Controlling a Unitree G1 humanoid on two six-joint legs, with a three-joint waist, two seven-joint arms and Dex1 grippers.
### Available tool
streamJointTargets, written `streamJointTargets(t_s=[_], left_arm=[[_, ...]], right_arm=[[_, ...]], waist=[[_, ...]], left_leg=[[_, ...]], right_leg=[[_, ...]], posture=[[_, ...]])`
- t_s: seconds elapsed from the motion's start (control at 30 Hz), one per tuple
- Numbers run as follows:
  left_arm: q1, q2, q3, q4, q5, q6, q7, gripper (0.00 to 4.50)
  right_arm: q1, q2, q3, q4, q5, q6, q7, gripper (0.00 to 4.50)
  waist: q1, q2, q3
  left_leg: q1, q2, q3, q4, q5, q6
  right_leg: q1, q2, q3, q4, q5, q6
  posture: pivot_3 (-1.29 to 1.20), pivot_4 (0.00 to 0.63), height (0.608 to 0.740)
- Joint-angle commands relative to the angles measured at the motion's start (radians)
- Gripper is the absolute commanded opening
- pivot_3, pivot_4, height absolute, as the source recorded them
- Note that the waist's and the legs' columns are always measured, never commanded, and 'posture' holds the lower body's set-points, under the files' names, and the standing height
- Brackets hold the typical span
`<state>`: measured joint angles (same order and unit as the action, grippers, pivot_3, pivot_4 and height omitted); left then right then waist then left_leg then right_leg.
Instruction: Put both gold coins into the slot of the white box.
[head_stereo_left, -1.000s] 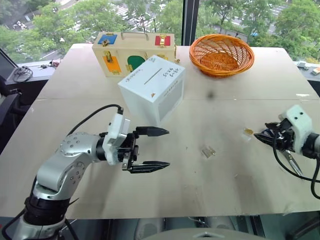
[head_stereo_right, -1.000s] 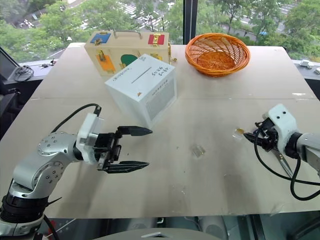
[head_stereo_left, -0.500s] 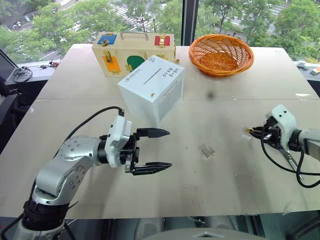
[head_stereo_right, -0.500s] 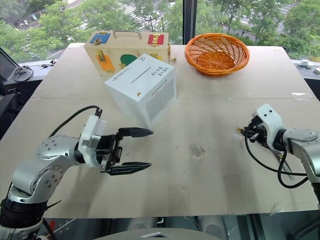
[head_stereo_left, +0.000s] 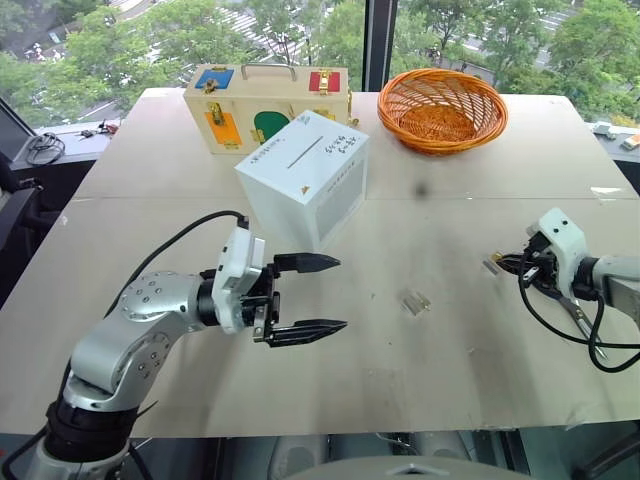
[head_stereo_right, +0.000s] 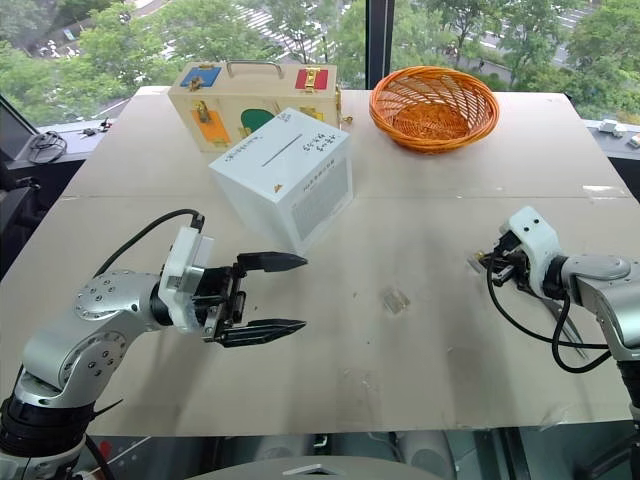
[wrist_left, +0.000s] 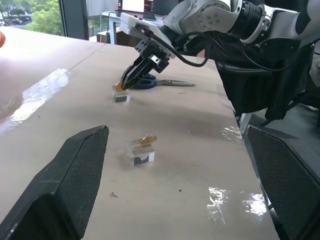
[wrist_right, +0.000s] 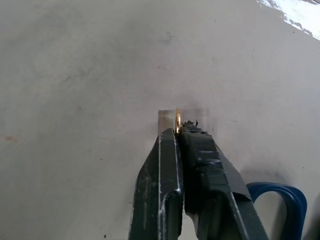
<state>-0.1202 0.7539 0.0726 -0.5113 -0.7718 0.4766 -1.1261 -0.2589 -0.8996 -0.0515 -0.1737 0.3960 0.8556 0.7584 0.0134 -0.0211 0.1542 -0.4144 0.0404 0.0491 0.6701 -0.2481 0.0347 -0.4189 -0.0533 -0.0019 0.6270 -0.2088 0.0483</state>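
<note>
The white box (head_stereo_left: 305, 175) stands at the table's middle back, its dark slot (head_stereo_left: 305, 152) on top. In front of it my left gripper (head_stereo_left: 322, 295) hangs open and holds nothing. At the right, my right gripper (wrist_right: 179, 131) is shut on a gold coin (wrist_right: 178, 120), pinching it on edge at its fingertips right over a small clear plastic piece (wrist_right: 167, 120). The other gold coin (wrist_left: 147, 140) lies on a second clear piece (wrist_left: 141, 155) near the table's middle, between the two grippers.
A wooden box (head_stereo_left: 266, 100) with coloured panels sits behind the white box. At the back right is an orange wicker basket (head_stereo_left: 443, 108). Blue-handled scissors (wrist_left: 150, 83) lie on the table beneath my right gripper, reaching out on its near side.
My right gripper reached in over the clear piece at the right and closed on the gold coin there. The left arm stayed still.
</note>
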Motion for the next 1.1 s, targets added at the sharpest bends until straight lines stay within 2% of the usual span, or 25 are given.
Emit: streamJointTargets(t_s=[0.03, 0.2, 0.37, 0.53, 0.67, 0.7, 0.73, 0.77, 0.83, 0.87, 0.93, 1.0, 1.1], left_arm=[[-0.018, 0.007, 0.017, -0.038, -0.024, 0.005, 0.007, 4.50], [-0.062, -0.015, 0.020, -0.035, -0.098, 0.098, 0.094, 4.50], [-0.172, -0.058, 0.016, 0.019, -0.186, 0.211, 0.198, 4.50], [-0.269, -0.081, -0.011, 0.065, -0.216, 0.277, 0.206, 4.50], [-0.337, -0.121, -0.031, 0.106, -0.236, 0.305, 0.195, 4.50], [-0.351, -0.130, -0.036, 0.115, -0.231, 0.304, 0.192, 3.99], [-0.363, -0.137, -0.042, 0.122, -0.221, 0.297, 0.187, 3.80], [-0.378, -0.143, -0.053, 0.131, -0.211, 0.294, 0.174, 3.25], [-0.407, -0.153, -0.069, 0.152, -0.209, 0.300, 0.146, 3.25], [-0.421, -0.156, -0.078, 0.163, -0.208, 0.302, 0.128, 2.79], [-0.435, -0.159, -0.088, 0.177, -0.202, 0.301, 0.105, 2.60], [-0.443, -0.164, -0.094, 0.185, -0.190, 0.298, 0.097, 1.68], [-0.447, -0.169, -0.097, 0.188, -0.187, 0.303, 0.086, 1.68]], right_arm=[[-0.008, -0.014, -0.028, -0.020, 0.001, -0.002, 0.011, 0.04], [-0.011, -0.019, -0.066, -0.045, 0.033, 0.017, 0.022, 0.04], [-0.018, -0.014, -0.200, -0.138, 0.175, 0.098, 0.050, 0.04], [-0.042, 0.000, -0.321, -0.322, 0.400, 0.229, 0.051, 0.04], [-0.096, 0.020, -0.325, -0.475, 0.585, 0.319, -0.027, 0.04], [-0.112, 0.025, -0.311, -0.506, 0.617, 0.328, -0.051, 0.00], [-0.130, 0.034, -0.298, -0.532, 0.652, 0.336, -0.079, 0.00], [-0.167, 0.059, -0.277, -0.552, 0.696, 0.344, -0.130, 0.00], [-0.235, 0.100, -0.225, -0.577, 0.756, 0.349, -0.211, 0.00], [-0.260, 0.115, -0.204, -0.580, 0.770, 0.347, -0.236, 0.00], [-0.285, 0.124, -0.179, -0.578, 0.795, 0.344, -0.275, 0.00], [-0.300, 0.126, -0.162, -0.576, 0.817, 0.338, -0.306, 0.00], [-0.311, 0.123, -0.144, -0.577, 0.852, 0.327, -0.340, 0.00]], waist=[[0.000, 0.000, 0.000], [0.001, 0.000, 0.000], [0.000, 0.000, 0.000], [-0.002, 0.000, 0.000], [-0.001, 0.000, 0.000], [-0.001, 0.000, 0.000], [-0.001, 0.000, 0.000], [-0.001, 0.000, 0.000], [-0.003, 0.000, 0.000], [-0.002, 0.000, 0.000], [0.000, -0.001, 0.000], [0.001, -0.001, 0.000], [-0.001, -0.001, 0.000]], left_leg=[[0.000, 0.000, 0.000, 0.000, 0.000, 0.000], [0.000, 0.000, 0.000, 0.000, 0.000, 0.000], [0.000, 0.000, -0.001, 0.000, 0.000, 0.000], [0.000, 0.000, -0.001, 0.000, 0.000, 0.000], [0.000, 0.000, -0.002, 0.000, 0.000, 0.000], [0.000, 0.000, -0.002, 0.000, 0.000, 0.000], [0.000, 0.000, -0.002, 0.000, 0.000, 0.000], [0.000, 0.000, -0.002, 0.000, 0.000, 0.000], [0.000, 0.000, -0.002, 0.000, 0.000, 0.000], [0.000, 0.000, -0.002, 0.000, 0.000, 0.000], [0.000, 0.000, -0.001, 0.000, 0.000, 0.000], [-0.001, 0.000, -0.001, 0.000, 0.000, 0.000], [-0.001, 0.000, -0.001, 0.000, 0.000, 0.000]], right_leg=[[0.000, 0.000, 0.000, 0.000, 0.000, 0.000], [0.000, 0.000, 0.000, 0.000, 0.000, 0.000], [0.000, 0.000, 0.000, 0.000, 0.001, 0.002], [0.000, 0.001, 0.000, 0.000, 0.002, 0.004], [0.000, 0.001, 0.000, 0.000, 0.002, 0.004], [0.001, 0.001, -0.001, 0.000, 0.002, 0.004], [0.001, 0.001, -0.001, 0.000, 0.001, 0.002], [0.001, 0.001, -0.001, 0.000, 0.001, 0.002], [0.000, 0.001, 0.000, 0.000, 0.001, 0.001], [0.000, 0.001, 0.000, 0.000, 0.001, 0.001], [0.001, 0.001, 0.000, 0.000, 0.001, 0.001], [0.000, 0.001, 0.000, 0.000, 0.001, 0.001], [0.000, 0.001, 0.000, 0.000, 0.001, 0.001]], posture=[[0.00, 0.150, 0.740], [0.00, 0.150, 0.740], [0.00, 0.150, 0.740], [0.00, 0.150, 0.740], [0.00, 0.150, 0.740], [0.00, 0.150, 0.740], [0.00, 0.150, 0.740], [0.00, 0.150, 0.740], [0.00, 0.150, 0.740], [0.00, 0.150, 0.740], [0.00, 0.150, 0.740], [0.00, 0.150, 0.740], [0.00, 0.150, 0.740]])
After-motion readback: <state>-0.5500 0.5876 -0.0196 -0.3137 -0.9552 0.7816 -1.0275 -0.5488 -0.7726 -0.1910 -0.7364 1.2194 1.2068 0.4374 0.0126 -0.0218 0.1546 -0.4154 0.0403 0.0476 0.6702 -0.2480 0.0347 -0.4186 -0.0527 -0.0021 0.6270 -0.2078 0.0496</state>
